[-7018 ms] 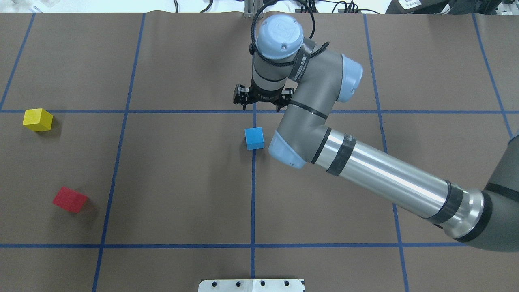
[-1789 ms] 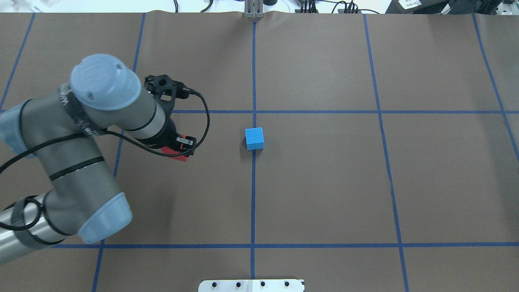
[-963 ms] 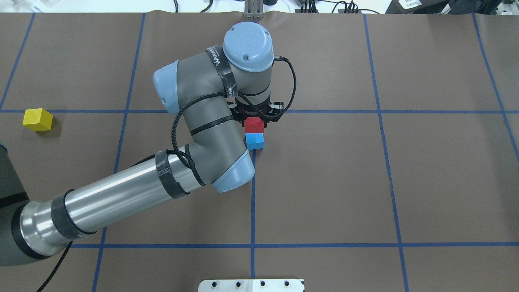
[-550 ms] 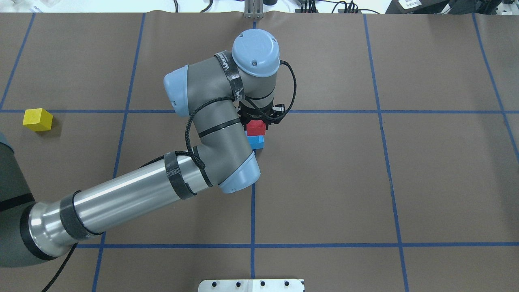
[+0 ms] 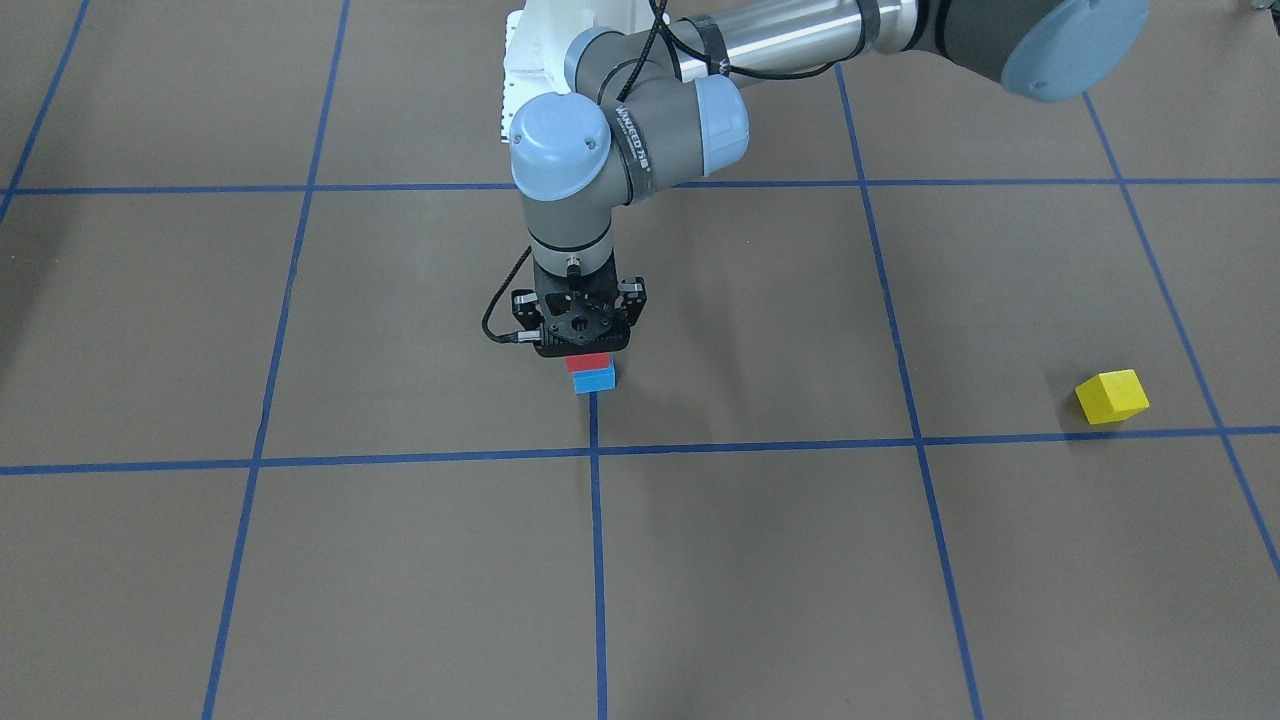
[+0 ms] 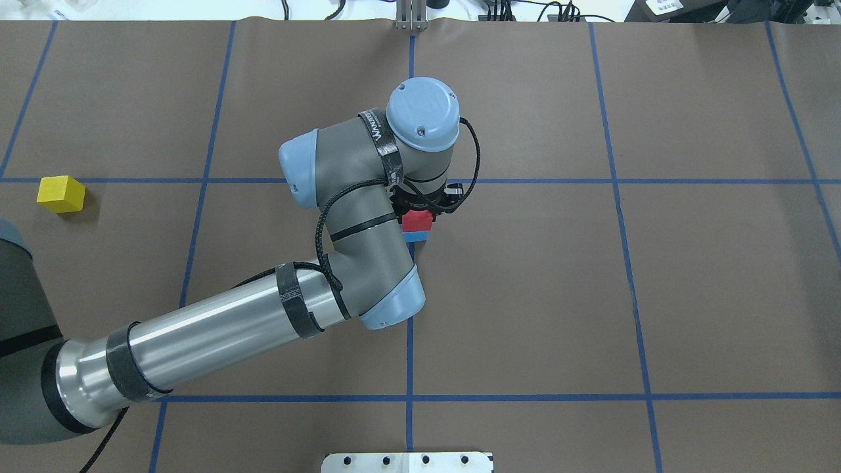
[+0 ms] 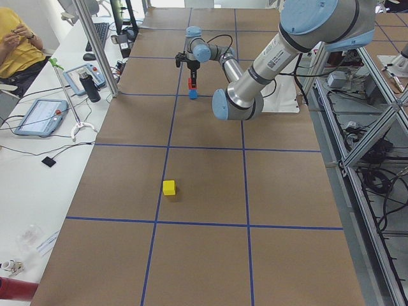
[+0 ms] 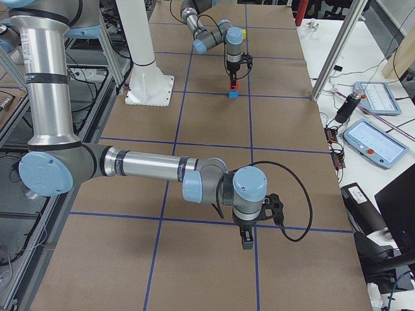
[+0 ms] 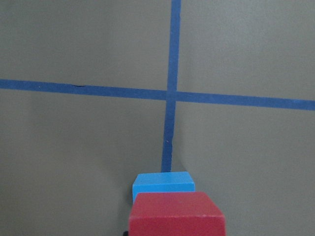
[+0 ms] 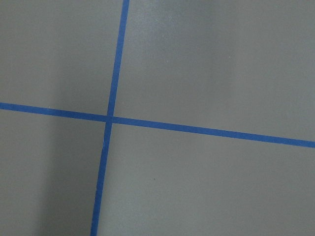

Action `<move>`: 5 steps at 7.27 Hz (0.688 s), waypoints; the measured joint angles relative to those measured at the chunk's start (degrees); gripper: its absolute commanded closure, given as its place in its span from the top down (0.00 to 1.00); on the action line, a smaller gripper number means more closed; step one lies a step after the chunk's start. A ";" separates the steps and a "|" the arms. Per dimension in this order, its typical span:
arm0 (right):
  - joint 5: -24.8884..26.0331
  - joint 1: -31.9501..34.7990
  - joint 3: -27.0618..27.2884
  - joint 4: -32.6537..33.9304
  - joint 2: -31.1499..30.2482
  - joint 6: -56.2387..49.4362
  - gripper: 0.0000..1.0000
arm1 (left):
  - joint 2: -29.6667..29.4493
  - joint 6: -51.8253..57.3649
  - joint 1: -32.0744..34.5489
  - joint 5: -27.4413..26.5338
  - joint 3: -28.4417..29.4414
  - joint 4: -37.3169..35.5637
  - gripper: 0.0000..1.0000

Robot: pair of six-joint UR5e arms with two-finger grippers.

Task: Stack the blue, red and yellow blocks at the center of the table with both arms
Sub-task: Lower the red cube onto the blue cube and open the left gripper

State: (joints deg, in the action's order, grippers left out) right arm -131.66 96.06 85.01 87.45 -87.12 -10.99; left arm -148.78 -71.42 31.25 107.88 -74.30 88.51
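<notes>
Left jaws point straight down, clamped narrow on red block [image 5: 587,362]. Red block sits directly over blue block [image 5: 594,379], faces appearing to touch, on the centre tape line mid-worktop [image 5: 800,560]. Yellow block [image 5: 1111,396] lies alone, well apart toward the robot's left. Right jaws hang high over the worktop's right end; side view only, cannot tell their width.

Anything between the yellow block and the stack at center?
Nothing visible lies on the table between the yellow block and the stack. But the left end effector grips the red block on top of the blue block, so the top spot is occupied until it clears.
</notes>
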 measured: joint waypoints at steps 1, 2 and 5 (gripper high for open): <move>0.00 0.00 -0.01 0.00 0.01 0.00 0.99 | 0.10 -0.01 -0.02 -0.03 0.13 0.39 0.18; 0.00 0.00 -0.02 0.00 0.01 0.00 0.99 | 0.26 0.04 -0.05 -0.04 0.17 0.79 0.19; 0.00 0.00 0.00 0.00 0.01 0.00 0.99 | 0.65 0.27 0.02 -0.04 0.20 1.61 0.20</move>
State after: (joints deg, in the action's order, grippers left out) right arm -131.66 96.07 85.01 87.45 -87.10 -10.98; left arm -148.13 -71.15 31.28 107.84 -74.10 90.12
